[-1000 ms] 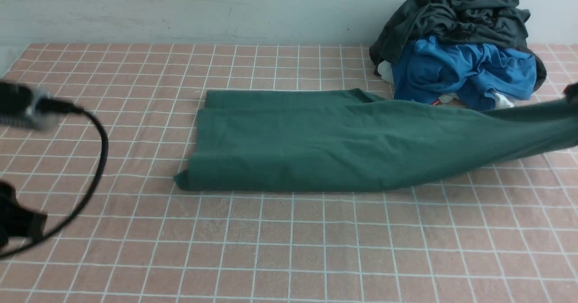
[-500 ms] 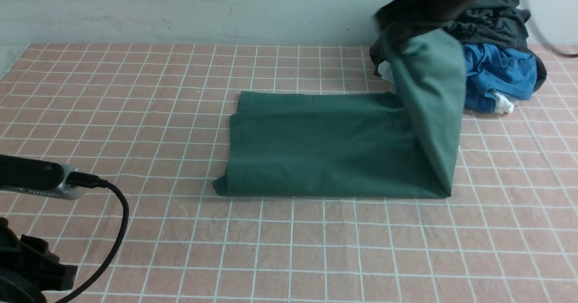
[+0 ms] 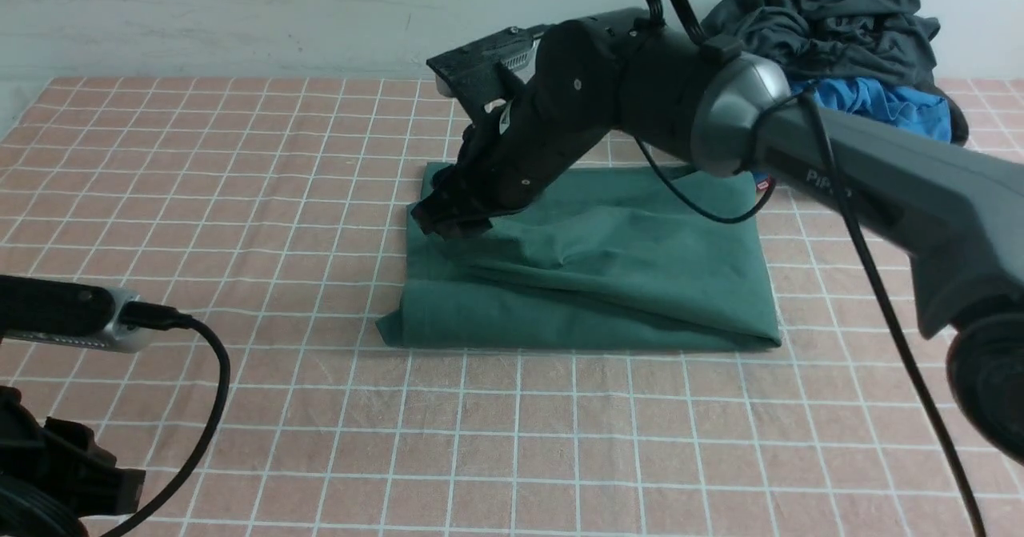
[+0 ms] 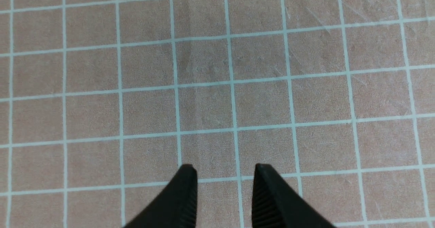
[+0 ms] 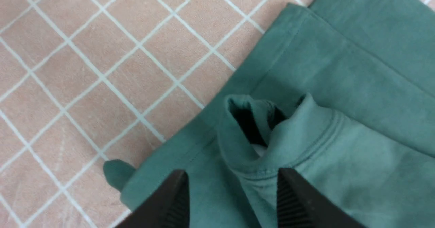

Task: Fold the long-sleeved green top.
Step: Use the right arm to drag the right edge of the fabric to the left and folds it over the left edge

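Green long-sleeved top [image 3: 592,281] is lying folded into a rough rectangle in the middle of the pink checked cloth [image 3: 240,409], its upper layer rumpled. The right gripper [image 3: 450,218] is pointing down at its far left corner, jaws standing apart, the bunched collar [image 5: 272,136] resting loose just ahead of them. The left gripper [image 4: 225,169] is hanging over bare cloth at the near left, jaws parted and gripping nothing. A dark grey garment [image 3: 824,17] and a blue garment [image 3: 880,101] are sitting piled at the far right.
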Motion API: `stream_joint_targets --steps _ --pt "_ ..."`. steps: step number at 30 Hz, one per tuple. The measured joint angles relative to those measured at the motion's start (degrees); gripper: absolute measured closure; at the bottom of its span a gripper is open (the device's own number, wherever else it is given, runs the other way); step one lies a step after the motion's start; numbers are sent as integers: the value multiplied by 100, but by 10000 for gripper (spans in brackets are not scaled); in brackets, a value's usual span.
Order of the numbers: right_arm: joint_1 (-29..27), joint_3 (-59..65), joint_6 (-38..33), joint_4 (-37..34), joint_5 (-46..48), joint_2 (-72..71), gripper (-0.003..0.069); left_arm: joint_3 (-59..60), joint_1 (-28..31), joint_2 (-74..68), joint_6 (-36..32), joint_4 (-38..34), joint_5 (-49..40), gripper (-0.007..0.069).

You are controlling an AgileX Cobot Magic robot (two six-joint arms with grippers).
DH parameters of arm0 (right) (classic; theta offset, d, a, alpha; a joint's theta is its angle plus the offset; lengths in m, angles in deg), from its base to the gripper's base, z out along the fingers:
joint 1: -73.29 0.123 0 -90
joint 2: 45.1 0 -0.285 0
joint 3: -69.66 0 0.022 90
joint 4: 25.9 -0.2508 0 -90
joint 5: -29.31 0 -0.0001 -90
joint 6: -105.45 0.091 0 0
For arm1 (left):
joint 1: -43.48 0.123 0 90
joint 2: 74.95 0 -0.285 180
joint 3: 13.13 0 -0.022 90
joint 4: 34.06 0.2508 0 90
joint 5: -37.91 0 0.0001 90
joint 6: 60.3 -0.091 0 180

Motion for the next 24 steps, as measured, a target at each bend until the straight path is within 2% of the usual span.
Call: stream_joint_targets --steps 3,6,8,10,12,13,14,16,17,20,24 --pt "-59 -99 14 237 395 -171 294 59 0 383 0 -14 136 405" --pt "-186 -133 45 523 628 -249 339 239 0 975 0 -19 364 406" --pt "-293 -139 130 675 706 -235 392 364 0 1302 0 -19 469 407" --pt "-520 -139 341 734 798 -85 504 649 0 1929 0 -19 685 407" --pt "-643 -139 470 627 784 115 585 904 0 2373 0 -19 929 407" --pt "-643 -139 480 602 784 115 592 956 0 2415 0 -19 987 407" --pt "-665 -139 520 295 637 327 638 1136 0 2708 0 -19 1250 407" --pt "-553 -139 445 -214 302 577 661 1338 0 2941 0 -32 1452 407" --pt "-536 -139 445 -263 261 599 662 1352 0 2978 0 -39 1462 407" --pt "-161 -139 206 -1033 -441 940 670 1439 0 3089 0 -45 1582 417" --pt "55 -139 96 -1303 -809 1030 670 1439 0 3089 0 -84 1715 462"
